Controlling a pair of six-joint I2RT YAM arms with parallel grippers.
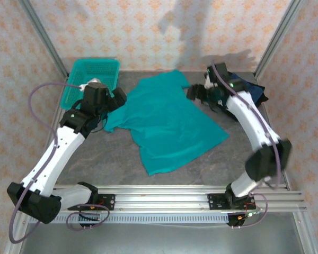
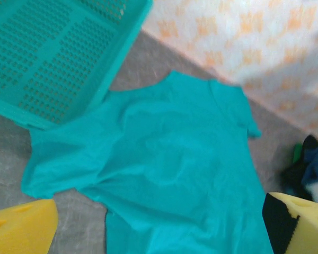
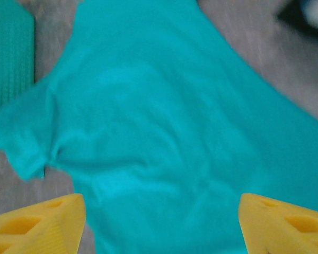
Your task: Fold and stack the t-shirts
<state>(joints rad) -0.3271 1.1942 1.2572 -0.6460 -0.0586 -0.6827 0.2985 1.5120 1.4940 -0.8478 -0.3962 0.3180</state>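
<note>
Since both tools stand with fingers apart and nothing between them, you are free to choose your grips. The teal t-shirt point(image 1: 169, 124) lies spread in the middle of the table point(image 1: 108, 166), a little askew, no print showing, wrinkled toward the sleeve nearest the basket point(image 1: 95, 64). Your left gripper point(image 1: 116, 99) hovers at that sleeve; your right gripper point(image 1: 196, 93) hovers at the opposite shoulder, just left of the t-shirts piled at the far right. Pinch the sleeve edges cleanly, lift low, and bring both sides inward evenly so the cloth folds flat rather than bunching.
</note>
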